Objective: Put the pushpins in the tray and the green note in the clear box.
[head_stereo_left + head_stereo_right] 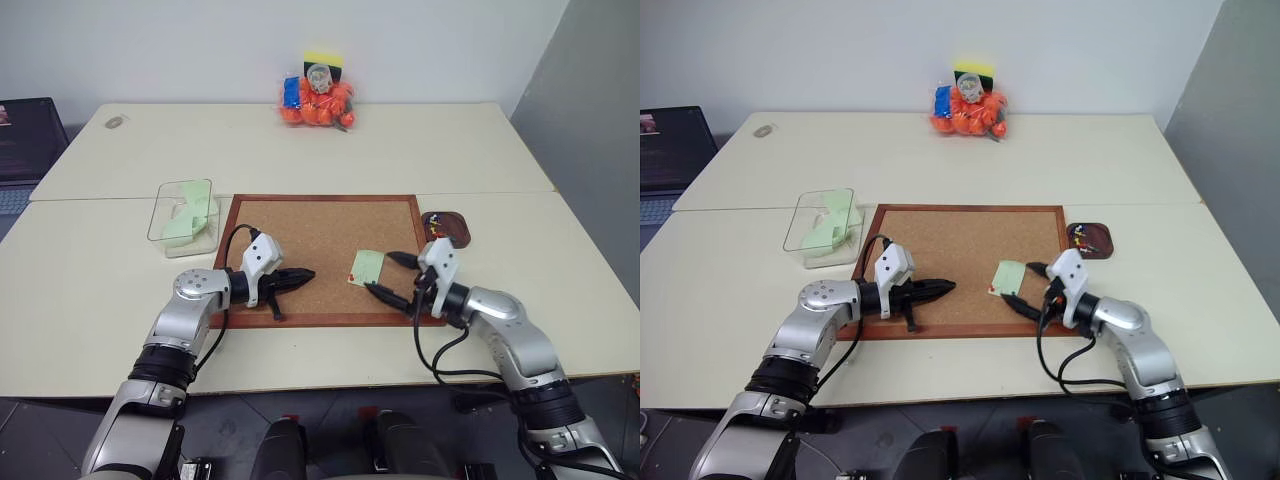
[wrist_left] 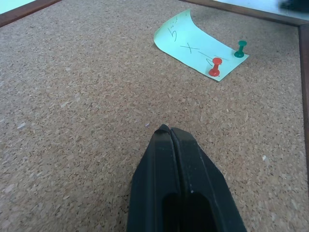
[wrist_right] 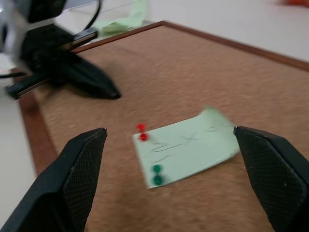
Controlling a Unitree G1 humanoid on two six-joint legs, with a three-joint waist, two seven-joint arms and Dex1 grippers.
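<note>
Still pinned: green note on cork board, red pushpin and green pushpin in it. Some pins already in tray, paper in clear box. Right gripper spread wide beside note, empty; left gripper pinched closed, empty.

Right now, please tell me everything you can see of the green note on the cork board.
The green note is a small pale green paper slip with pen marks. It lies on the cork board, one end curling up. A red pin and a green pin hold its other end. The right gripper has its fingers open beside it, not touching.

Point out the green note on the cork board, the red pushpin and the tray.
green note (image 2: 193, 42), left wrist view, middle of the paper.
red pushpin (image 2: 215, 67), left wrist view, its head.
tray (image 1: 458, 218), left eye view, far rim.
</note>
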